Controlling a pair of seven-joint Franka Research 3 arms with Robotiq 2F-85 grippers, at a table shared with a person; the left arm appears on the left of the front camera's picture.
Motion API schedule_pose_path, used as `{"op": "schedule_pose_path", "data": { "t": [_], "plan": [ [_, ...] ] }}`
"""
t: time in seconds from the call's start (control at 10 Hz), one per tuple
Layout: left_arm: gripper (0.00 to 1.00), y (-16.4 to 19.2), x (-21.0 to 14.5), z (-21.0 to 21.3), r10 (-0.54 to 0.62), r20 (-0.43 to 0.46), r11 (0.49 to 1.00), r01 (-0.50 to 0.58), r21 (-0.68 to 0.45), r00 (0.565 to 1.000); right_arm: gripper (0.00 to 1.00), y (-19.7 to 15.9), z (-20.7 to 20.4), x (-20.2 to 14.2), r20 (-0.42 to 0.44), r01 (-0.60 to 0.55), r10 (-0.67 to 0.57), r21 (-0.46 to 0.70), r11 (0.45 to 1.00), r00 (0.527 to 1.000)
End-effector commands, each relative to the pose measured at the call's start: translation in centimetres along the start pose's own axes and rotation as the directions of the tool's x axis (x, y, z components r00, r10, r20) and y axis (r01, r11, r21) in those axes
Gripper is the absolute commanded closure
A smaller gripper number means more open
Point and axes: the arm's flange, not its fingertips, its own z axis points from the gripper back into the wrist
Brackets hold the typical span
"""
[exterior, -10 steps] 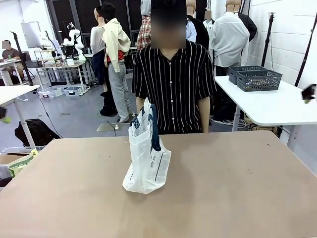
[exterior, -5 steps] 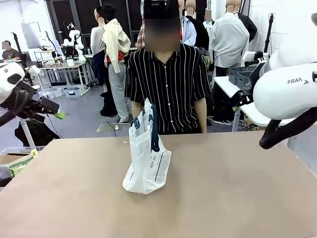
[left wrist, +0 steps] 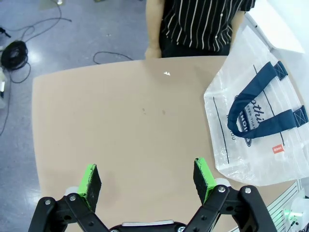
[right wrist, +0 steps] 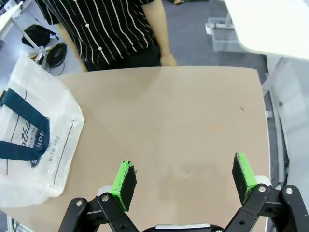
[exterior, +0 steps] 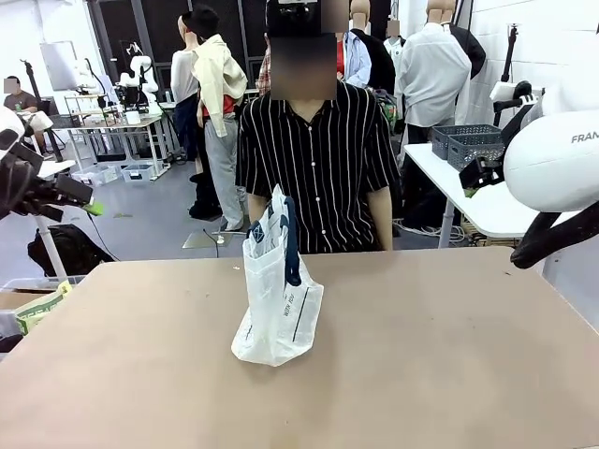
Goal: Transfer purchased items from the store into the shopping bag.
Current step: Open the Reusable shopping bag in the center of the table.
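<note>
- Both white arms have just swung in at the sides, hanging high.
- Left gripper (left wrist: 149, 176) and right gripper (right wrist: 186, 181): green pads spread wide, holding nothing.
- Translucent white plastic shopping bag with navy handles (exterior: 276, 295) hasn't moved, standing upright mid-way across the tan table (exterior: 449, 355), before the striped-shirt person (exterior: 318, 159).
- Guessing packing's only starting.

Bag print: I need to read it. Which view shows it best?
Left wrist view: the bag shows its print and handles to the camera. Right wrist crops it at the edge; front sees its narrow side.
</note>
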Motion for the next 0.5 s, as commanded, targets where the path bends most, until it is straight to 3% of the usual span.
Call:
{"op": "schedule_pose_path", "data": {
  "t": [0.0,0.4],
  "plan": [
    [0.0,-1.2,1.5,-1.2,-0.049,-0.005,0.997,0.049,-0.065,0.999,0.0,2.3,-0.4,0.8,-0.043,-0.034,0.034,-0.006,0.999,0.999],
    [0.0,-8.3,7.0,-7.4,-0.15,-0.073,0.939,0.12,-0.321,0.986,0.0,16.2,-2.6,4.2,-0.199,0.026,-0.007,0.091,0.996,0.98]
  ]
}}
